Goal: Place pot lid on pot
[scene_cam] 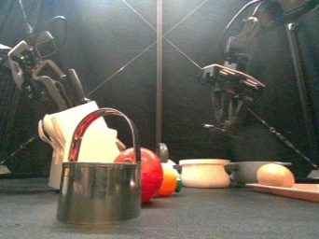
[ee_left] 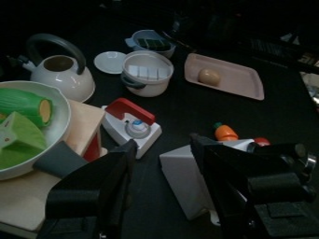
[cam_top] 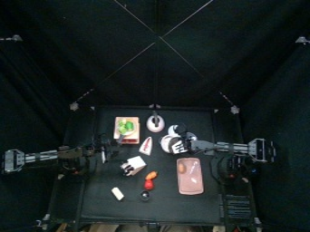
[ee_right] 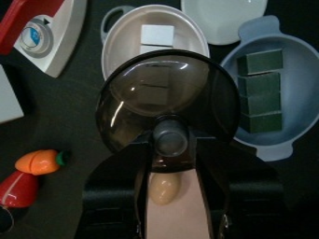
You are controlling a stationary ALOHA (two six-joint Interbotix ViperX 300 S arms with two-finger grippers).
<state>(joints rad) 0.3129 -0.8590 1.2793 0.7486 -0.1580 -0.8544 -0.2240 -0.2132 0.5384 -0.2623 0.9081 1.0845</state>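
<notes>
My right gripper [ee_right: 167,149] is shut on the knob of a dark see-through pot lid [ee_right: 169,98] and holds it in the air. The white pot [ee_right: 147,35] stands open under the lid's far edge, with small white cubes inside; the lid overlaps only part of its rim. In the front view the right gripper [scene_cam: 229,117] hangs well above the pot [scene_cam: 206,173]. In the top view the gripper [cam_top: 182,142] is beside the pot [cam_top: 169,143]. My left gripper [ee_left: 174,201] is open and empty at the table's left, and its view also shows the pot [ee_left: 147,73].
Around the pot are a pale bowl of green pieces [ee_right: 268,89], a white plate [ee_right: 230,14], a toy iron [ee_right: 44,33], a carrot [ee_right: 37,161] and a pink tray [ee_left: 225,75] with an egg. A kettle [ee_left: 56,70], a whitish pan of green vegetables [ee_left: 19,121] and a white box [ee_left: 187,177] are to the left. A metal cup [scene_cam: 100,191] stands near the front.
</notes>
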